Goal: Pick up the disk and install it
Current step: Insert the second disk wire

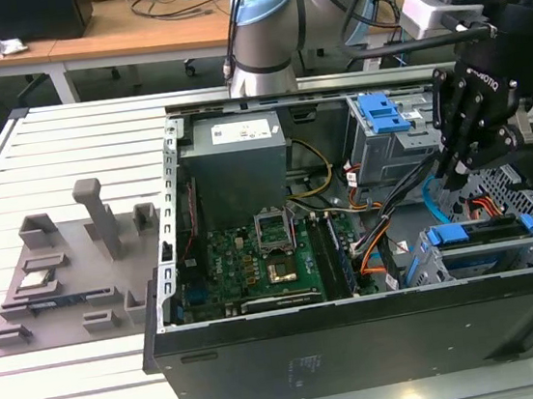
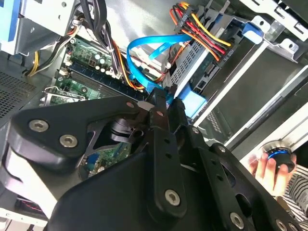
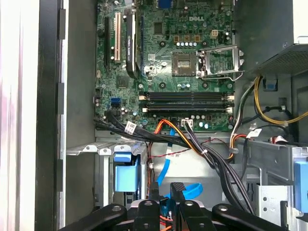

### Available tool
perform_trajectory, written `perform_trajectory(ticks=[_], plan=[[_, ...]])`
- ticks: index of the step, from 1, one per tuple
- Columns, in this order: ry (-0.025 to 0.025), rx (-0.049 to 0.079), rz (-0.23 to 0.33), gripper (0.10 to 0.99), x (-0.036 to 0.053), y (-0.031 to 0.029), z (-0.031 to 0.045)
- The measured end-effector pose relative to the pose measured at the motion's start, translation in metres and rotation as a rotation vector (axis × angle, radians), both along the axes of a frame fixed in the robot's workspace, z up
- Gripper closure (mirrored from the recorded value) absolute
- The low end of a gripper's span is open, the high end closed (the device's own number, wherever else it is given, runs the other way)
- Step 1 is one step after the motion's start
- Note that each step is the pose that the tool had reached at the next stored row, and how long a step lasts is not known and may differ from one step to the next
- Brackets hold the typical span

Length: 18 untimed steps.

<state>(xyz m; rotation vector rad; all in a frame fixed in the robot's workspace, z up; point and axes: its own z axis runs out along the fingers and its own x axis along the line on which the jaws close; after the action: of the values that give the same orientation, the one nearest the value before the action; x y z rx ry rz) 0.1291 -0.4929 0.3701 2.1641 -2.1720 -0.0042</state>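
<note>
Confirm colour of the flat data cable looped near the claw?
Bright blue flat data cable, clearest in the second wrist view.

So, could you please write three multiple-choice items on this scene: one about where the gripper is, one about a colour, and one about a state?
1. In the exterior view, the gripper hangs over:
A. the grey tray
B. the part of the computer case at the exterior view's right
C. the table in front of the case

2. The bracket framing the disk is:
A. red
B. blue
C. green

3. The computer case is:
A. open, with its inside exposed
B. closed by a panel
C. standing upright

Answers:
1 B, the gripper is above the drive cage.
2 B, bright blue plastic frames the disk.
3 A, the motherboard lies in plain sight.
</note>
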Motion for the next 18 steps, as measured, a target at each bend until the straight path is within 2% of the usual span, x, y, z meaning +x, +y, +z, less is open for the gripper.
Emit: perform_trajectory(ticks=[2,3,9,10,12,13,16,18], plan=[[0.0,0.0,0.0,0.863,0.0,0.0,-0.0001],[0.0,0.0,0.0,0.925,0.0,0.0,0.0],[0.0,0.0,0.0,0.925,0.0,-0.0006,-0.0002],[0.0001,0.0,0.0,0.925,0.0,-0.0067,-0.0003],[0.0001,0.0,0.0,0.925,0.0,-0.0226,-0.0017],[0.0001,0.0,0.0,0.925,0.0003,-0.0275,-0.0048],[0.0019,0.0,0.001,0.925,0.0064,-0.0296,-0.0128],[0.002,0.0,0.001,0.925,0.0081,-0.0303,-0.0145]])
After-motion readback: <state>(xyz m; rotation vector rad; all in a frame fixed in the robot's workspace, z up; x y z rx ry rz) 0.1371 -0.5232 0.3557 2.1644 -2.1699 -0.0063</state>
